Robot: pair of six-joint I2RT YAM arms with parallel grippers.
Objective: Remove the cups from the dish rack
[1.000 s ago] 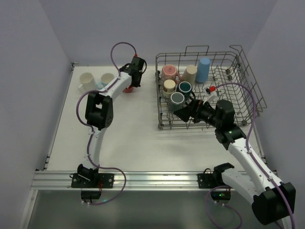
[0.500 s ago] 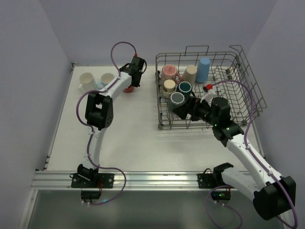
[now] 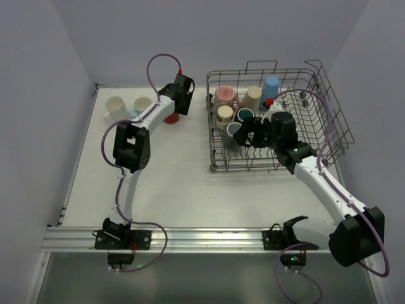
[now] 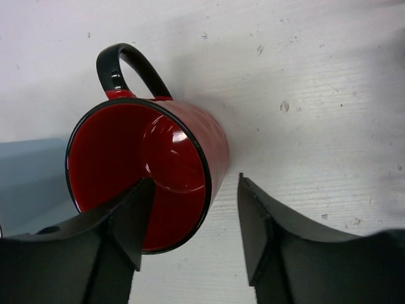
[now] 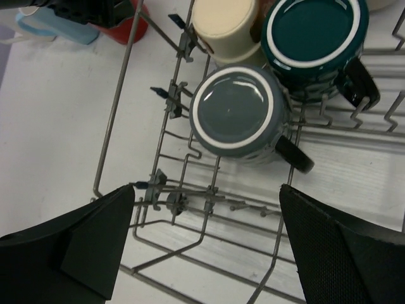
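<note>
The rack (image 3: 276, 169) takes up the far right of the white table (image 3: 177, 171), its left wall facing the bare middle strip and its wire handles rising near the right wall. Inside, close to that left wall, a grey cup (image 5: 233, 117) stands bottom up on the tines. Its black handle points right, a teal cup (image 5: 314, 31) touches it behind, and a cream cup (image 5: 224, 22) is just beside. The right gripper (image 5: 207, 190) hangs over the rack's near-left corner with its fingers spread wide, the grey cup lying ahead of the gap and touching neither finger. Across the bare strip, the left gripper (image 4: 196, 183) is spread too, one finger inside the red cup (image 4: 183, 145) and the other outside its wall. That cup sits on scuffed, speckled tabletop with its black handle pointing away. A white cup (image 3: 115, 105) and a second pale cup (image 3: 142, 103) stand near the far-left corner. Pale lilac walls close in the left, right and back.
</note>
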